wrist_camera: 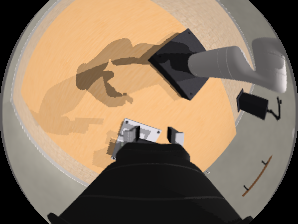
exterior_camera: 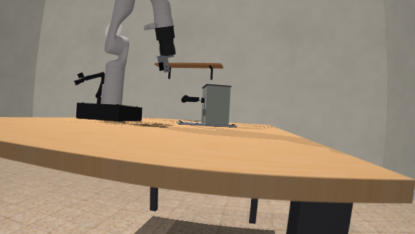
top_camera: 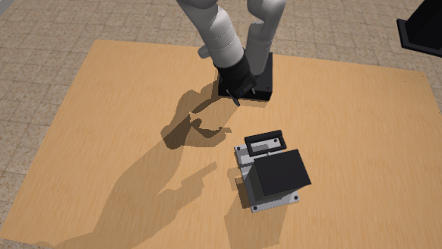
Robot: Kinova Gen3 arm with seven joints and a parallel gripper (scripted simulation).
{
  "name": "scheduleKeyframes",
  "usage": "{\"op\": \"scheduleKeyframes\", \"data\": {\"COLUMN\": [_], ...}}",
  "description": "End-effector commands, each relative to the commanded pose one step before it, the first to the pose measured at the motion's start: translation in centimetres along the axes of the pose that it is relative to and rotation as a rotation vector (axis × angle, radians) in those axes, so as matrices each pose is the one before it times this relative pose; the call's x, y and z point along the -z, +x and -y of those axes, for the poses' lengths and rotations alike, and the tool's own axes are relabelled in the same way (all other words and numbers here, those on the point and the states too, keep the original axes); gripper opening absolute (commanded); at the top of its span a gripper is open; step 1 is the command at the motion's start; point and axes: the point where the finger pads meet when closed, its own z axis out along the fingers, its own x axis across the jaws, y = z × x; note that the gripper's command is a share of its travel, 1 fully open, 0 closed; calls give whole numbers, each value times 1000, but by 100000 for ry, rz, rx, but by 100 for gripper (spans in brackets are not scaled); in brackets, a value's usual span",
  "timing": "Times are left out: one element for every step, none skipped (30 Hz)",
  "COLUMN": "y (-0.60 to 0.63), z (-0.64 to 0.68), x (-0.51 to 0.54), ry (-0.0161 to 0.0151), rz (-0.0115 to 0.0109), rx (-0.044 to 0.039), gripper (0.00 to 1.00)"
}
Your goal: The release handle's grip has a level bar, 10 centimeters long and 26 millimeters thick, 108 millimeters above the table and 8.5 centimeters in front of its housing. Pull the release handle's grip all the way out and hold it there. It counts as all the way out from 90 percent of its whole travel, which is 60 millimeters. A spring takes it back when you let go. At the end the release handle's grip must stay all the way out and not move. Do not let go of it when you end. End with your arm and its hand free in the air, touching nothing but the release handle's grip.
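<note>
The release handle's grey housing [top_camera: 281, 172] [exterior_camera: 216, 105] stands on a light base plate [top_camera: 277, 203] on the wooden table [top_camera: 114, 114] [exterior_camera: 214, 157]. Its black grip [top_camera: 263, 134] [exterior_camera: 189, 98] sticks out level from the housing's front, toward the robot base. My gripper [top_camera: 245, 96] [exterior_camera: 164, 68] [wrist_camera: 153, 131] is open and empty. It points down and hangs in the air well above the grip's height, between the robot base and the grip, touching nothing. In the wrist view the handle unit [wrist_camera: 135, 129] shows just beyond my fingers.
The robot's black base [top_camera: 266, 81] [exterior_camera: 108, 111] [wrist_camera: 180, 63] sits on the table behind the gripper. A brown wall shelf [exterior_camera: 189, 65] hangs in the background. A black stand [top_camera: 421, 34] is off the table at the far right.
</note>
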Motion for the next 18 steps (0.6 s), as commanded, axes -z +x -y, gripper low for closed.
{"op": "scheduleKeyframes", "data": {"y": [130, 0, 0, 0, 60, 0, 0, 0, 0, 0, 0, 0, 0, 6, 0, 0, 0, 0], "z": [-233, 0, 0, 0, -10, 0, 0, 0, 0, 0, 0, 0, 0, -80, 0, 0, 0, 0], "x": [-149, 0, 0, 0, -483, 0, 0, 0, 0, 0, 0, 0, 0, -449, 0, 0, 0, 0], "ry": [364, 0, 0, 0, 3927, 0, 0, 0, 0, 0, 0, 0, 0, 3760, 0, 0, 0, 0], "rz": [-414, 0, 0, 0, -335, 0, 0, 0, 0, 0, 0, 0, 0, -238, 0, 0, 0, 0], "rx": [1093, 0, 0, 0, 6585, 0, 0, 0, 0, 0, 0, 0, 0, 6633, 0, 0, 0, 0], "gripper": [100, 100, 100, 100, 100, 100, 100, 100, 100, 100, 100, 100, 100, 100, 100, 100, 100, 100]}}
